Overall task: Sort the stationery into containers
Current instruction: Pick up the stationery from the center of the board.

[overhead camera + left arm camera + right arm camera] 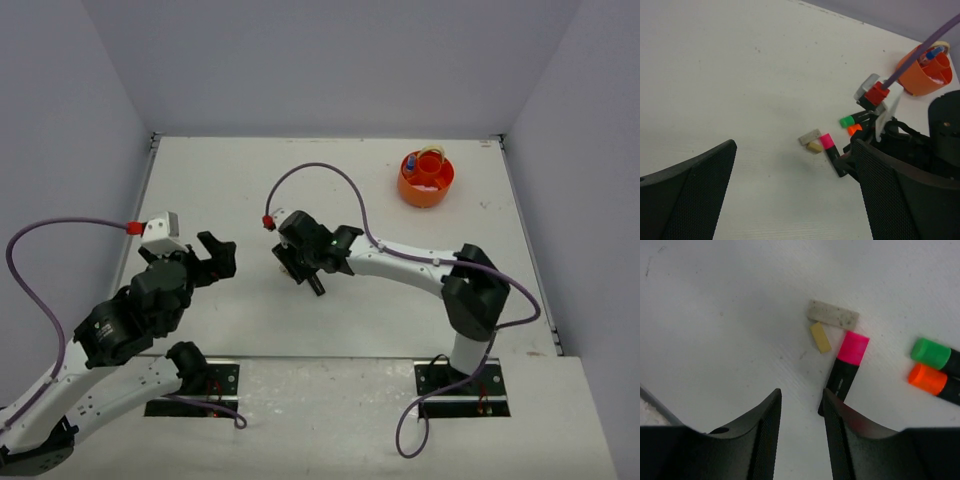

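Observation:
My right gripper (801,395) is open, low over the table, and holds nothing. Its right finger is next to the black end of a pink-capped highlighter (845,370). A grey eraser (833,315) and a small tan eraser (820,337) lie just beyond the cap. Green-capped (931,353) and orange-capped (926,378) highlighters lie to the right. In the top view my right gripper (305,272) hides these items. My left gripper (215,257) is open and empty, apart to the left. The round orange tub (426,178) stands at the back right with a few items inside.
The left wrist view shows the same cluster: pink highlighter (832,152), grey eraser (809,136), the right arm's wrist (875,95) above them, and the tub (924,70) beyond. Grey walls close the table at the back and sides.

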{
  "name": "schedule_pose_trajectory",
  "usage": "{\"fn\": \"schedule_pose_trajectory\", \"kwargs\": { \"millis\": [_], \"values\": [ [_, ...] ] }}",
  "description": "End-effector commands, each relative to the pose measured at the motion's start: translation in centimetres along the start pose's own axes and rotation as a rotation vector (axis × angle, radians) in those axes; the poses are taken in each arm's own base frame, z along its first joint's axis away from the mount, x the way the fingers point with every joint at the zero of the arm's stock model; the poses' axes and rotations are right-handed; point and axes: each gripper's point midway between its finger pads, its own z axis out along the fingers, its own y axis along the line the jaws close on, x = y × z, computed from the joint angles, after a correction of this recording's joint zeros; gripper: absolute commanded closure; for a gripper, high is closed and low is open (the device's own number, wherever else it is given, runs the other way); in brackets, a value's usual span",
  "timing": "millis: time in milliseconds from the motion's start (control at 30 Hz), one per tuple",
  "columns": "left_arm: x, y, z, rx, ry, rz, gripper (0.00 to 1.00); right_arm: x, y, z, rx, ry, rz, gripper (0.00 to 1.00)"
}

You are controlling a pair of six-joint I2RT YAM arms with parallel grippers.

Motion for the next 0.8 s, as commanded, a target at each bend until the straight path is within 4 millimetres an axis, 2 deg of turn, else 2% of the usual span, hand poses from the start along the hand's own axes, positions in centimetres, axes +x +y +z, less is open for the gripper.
{"fn": "schedule_pose_trajectory", "kwargs": {
  "millis": [0, 33, 133, 267, 567, 667, 767],
  "values": [
    [1.6, 2.4, -0.4, -0.009, -0.026, 0.008, 0.00, -3.4, 0.4, 2.7, -0.066, -0.023, -0.147, 0.59],
    [1.8, 2.2, -0.5, 0.024, -0.034, -0.007, 0.00, -3.5, 0.2, 3.4, -0.056, -0.005, -0.162, 0.59],
    [0.5, 2.8, -1.6, 0.049, -0.094, -0.044, 0.00, -3.7, -0.7, 4.9, -0.013, 0.045, -0.191, 0.60],
    [0.1, 2.6, -2.1, 0.099, -0.123, -0.069, 0.00, -2.3, -1.4, 6.9, 0.009, 0.132, -0.233, 0.62],
    [0.9, 1.9, -1.3, 0.092, -0.084, -0.019, 0.00, 0.8, -1.9, 9.5, 0.020, 0.222, -0.229, 0.66],
    [1.1, 1.7, -1.1, 0.089, -0.072, -0.004, 0.00, 1.2, -2.0, 9.7, 0.028, 0.233, -0.230, 0.75],
    [1.1, 1.6, -1.0, 0.090, -0.073, -0.001, 0.00, 0.8, -2.1, 9.3, 0.036, 0.210, -0.220, 0.90]
  ]
}}
